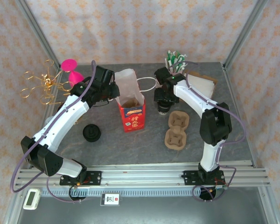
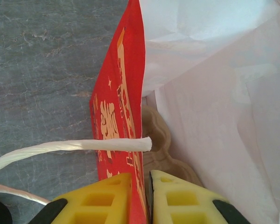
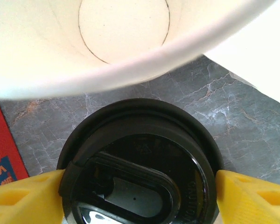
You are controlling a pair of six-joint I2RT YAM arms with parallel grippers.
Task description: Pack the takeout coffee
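From above, we see the left end effector [image 1: 114, 91] at the rim of the open red-and-white bag [image 1: 133, 116] in the middle of the surface [image 1: 130, 149], while the right end effector [image 1: 162, 98] covers most of the coffee cup [image 1: 164, 109] just right of it, so we cannot read either grip here. At the left wrist, the left end effector [image 2: 141, 179] is closing on the bag's [image 2: 117, 116] red wall, with a brown carrier [image 2: 159, 140] half hidden inside. At the right wrist, the right end effector [image 3: 140, 186] presses both sides of the coffee cup's [image 3: 140, 154] black lid, its fingers cut off by the frame edge, as is a white cup [image 3: 121, 37] above.
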